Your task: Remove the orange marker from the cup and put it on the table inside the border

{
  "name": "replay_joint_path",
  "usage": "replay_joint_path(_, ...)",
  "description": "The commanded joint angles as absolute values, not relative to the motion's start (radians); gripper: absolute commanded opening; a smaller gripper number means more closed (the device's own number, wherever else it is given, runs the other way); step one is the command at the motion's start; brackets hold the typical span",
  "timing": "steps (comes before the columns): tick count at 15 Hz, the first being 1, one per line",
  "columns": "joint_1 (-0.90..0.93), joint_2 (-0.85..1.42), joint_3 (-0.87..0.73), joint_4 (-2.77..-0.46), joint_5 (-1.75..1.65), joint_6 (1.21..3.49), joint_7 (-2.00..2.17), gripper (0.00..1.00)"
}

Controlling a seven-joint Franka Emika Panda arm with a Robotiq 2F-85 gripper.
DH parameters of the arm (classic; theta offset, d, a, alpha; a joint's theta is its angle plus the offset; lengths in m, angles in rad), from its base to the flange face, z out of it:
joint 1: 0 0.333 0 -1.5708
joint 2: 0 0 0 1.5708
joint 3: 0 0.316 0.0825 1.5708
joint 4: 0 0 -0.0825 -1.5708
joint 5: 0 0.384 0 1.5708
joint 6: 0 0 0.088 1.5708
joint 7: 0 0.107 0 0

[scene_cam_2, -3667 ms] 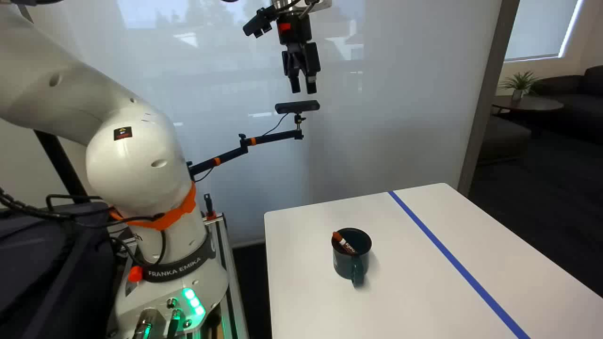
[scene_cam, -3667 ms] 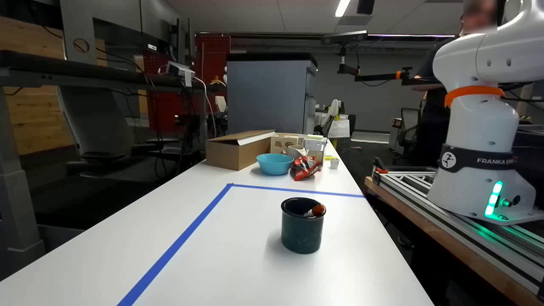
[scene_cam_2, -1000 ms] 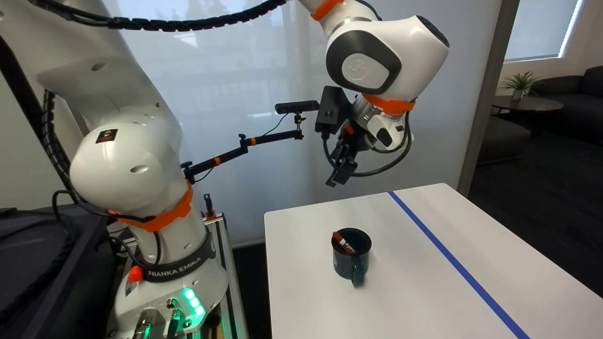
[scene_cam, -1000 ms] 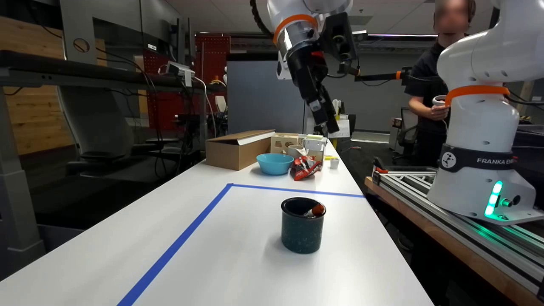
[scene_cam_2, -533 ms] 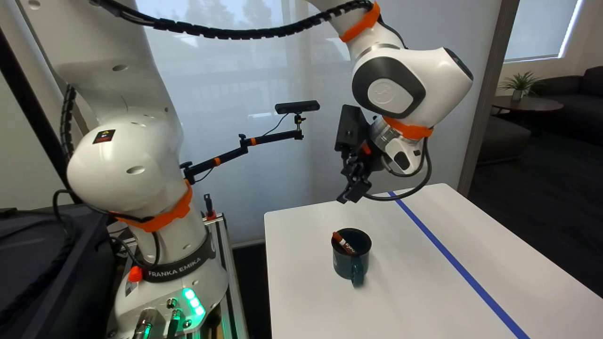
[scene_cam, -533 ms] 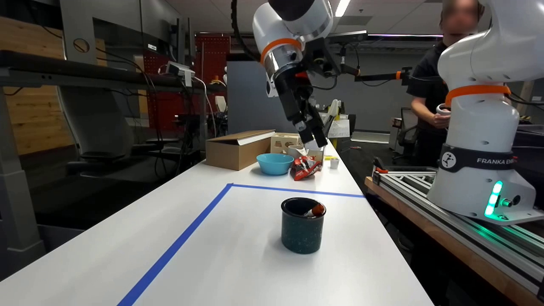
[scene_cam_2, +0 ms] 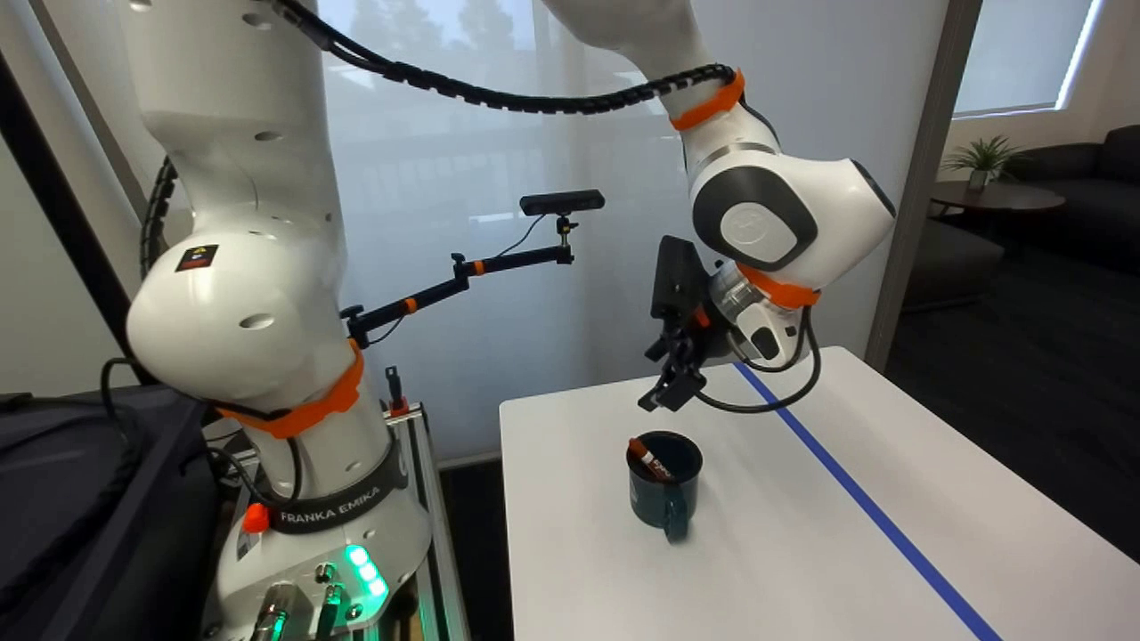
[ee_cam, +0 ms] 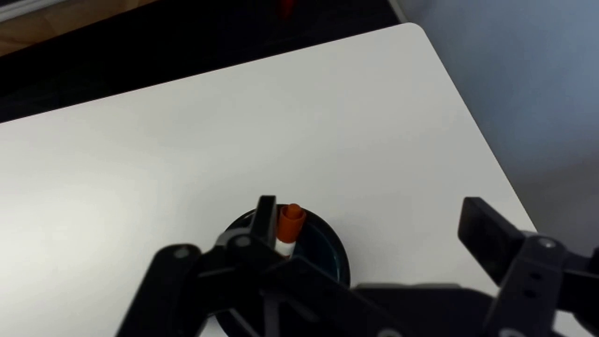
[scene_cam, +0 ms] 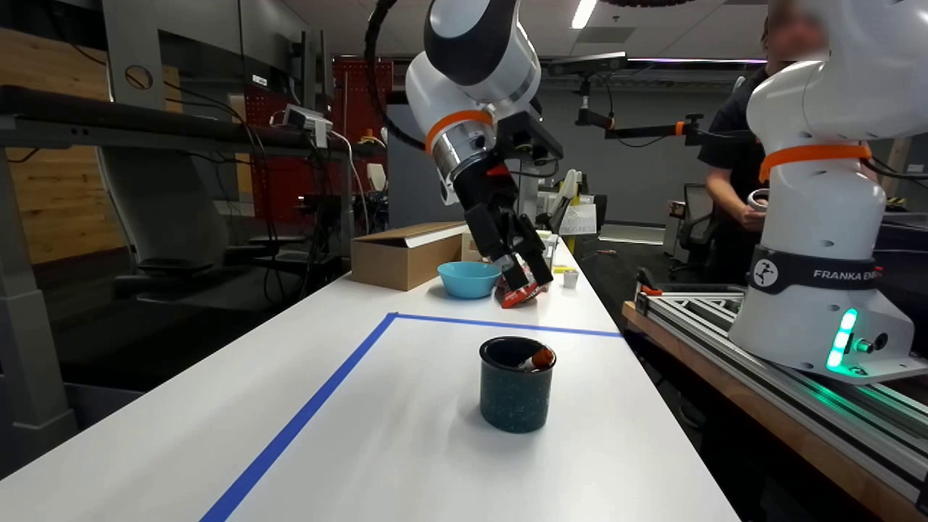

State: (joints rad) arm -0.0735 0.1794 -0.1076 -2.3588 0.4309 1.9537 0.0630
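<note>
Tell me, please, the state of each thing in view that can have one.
Fingers: open, holding nothing
Cup: upright
Orange marker: tilted, inside the cup
Blue bowl: upright
Cardboard box: shut or ajar, cannot tell
Red packet: partly hidden, cannot tell
Base light: lit green
Ceiling light: lit

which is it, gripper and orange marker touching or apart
Apart: in an exterior view, white table shows between the gripper and the orange marker.
</note>
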Motion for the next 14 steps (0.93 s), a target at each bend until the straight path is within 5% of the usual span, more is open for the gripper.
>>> replay_joint_path(1,-0.088,0.255,-0.092,-2.3,0.455,1.921,0.08,1.0)
replay_joint_path(4,-0.094,0.288,-0.092,-2.287,0.456,1.915,0.086,0.97)
replay_joint_path(5,-0.097,0.294,-0.092,-2.286,0.459,1.91,0.085,0.74)
replay_joint_path(6,-0.098,0.3,-0.092,-2.286,0.456,1.908,0.087,0.82)
replay_joint_path(8,-0.103,0.31,-0.093,-2.289,0.462,1.902,0.088,0.6)
replay_joint_path(10,-0.107,0.318,-0.096,-2.296,0.464,1.902,0.091,0.69)
replay_joint_path(11,-0.113,0.325,-0.098,-2.297,0.466,1.899,0.091,0.58)
replay_joint_path(12,-0.117,0.328,-0.101,-2.299,0.466,1.9,0.093,0.66)
replay_joint_path(14,-0.13,0.339,-0.107,-2.299,0.465,1.9,0.094,0.62)
